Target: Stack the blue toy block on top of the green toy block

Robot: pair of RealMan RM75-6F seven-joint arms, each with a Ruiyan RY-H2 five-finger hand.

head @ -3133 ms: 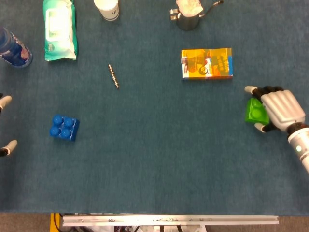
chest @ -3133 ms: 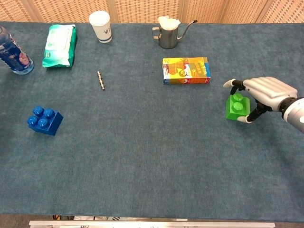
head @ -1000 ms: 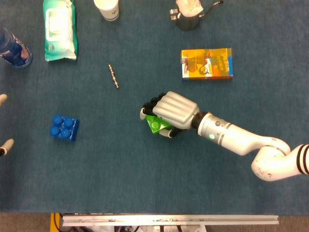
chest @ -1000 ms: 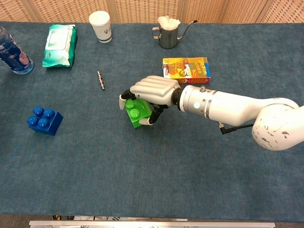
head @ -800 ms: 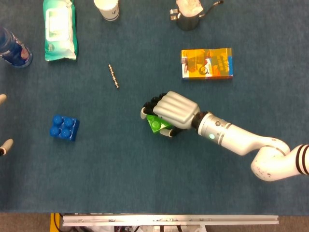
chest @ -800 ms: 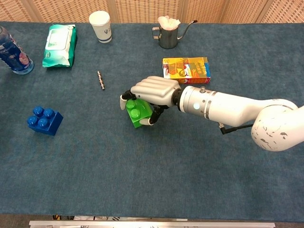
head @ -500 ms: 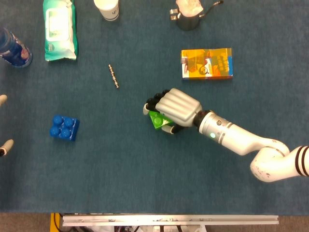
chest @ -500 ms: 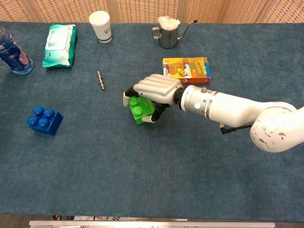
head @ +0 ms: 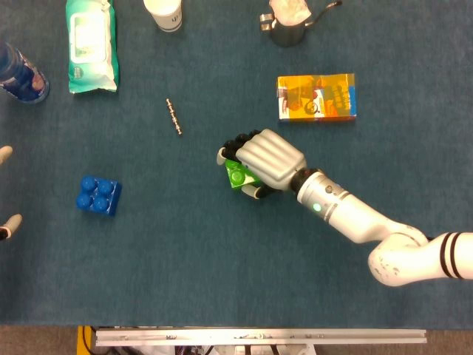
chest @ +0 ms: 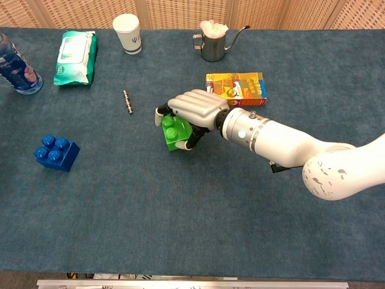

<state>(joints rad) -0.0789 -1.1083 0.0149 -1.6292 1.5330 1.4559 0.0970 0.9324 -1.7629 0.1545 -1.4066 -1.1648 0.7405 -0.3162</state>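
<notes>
The green toy block (head: 238, 176) (chest: 171, 133) is near the table's middle, gripped from the right by my right hand (head: 264, 160) (chest: 194, 110), whose fingers wrap its sides. The blue toy block (head: 97, 195) (chest: 56, 152) rests studs-up on the cloth at the left, well apart from the green one. Of my left hand only two fingertips (head: 11, 222) show at the left edge of the head view, spread apart with nothing between them.
A chain (head: 174, 117) lies between the blocks and the back. An orange box (head: 316, 97), metal pitcher (chest: 212, 42), paper cup (chest: 127, 33), wipes pack (chest: 75, 57) and blue bottle (chest: 15, 65) stand along the back.
My right hand carried the green block from the right side to the table's middle, and over the last second turned and shifted it slightly toward the back.
</notes>
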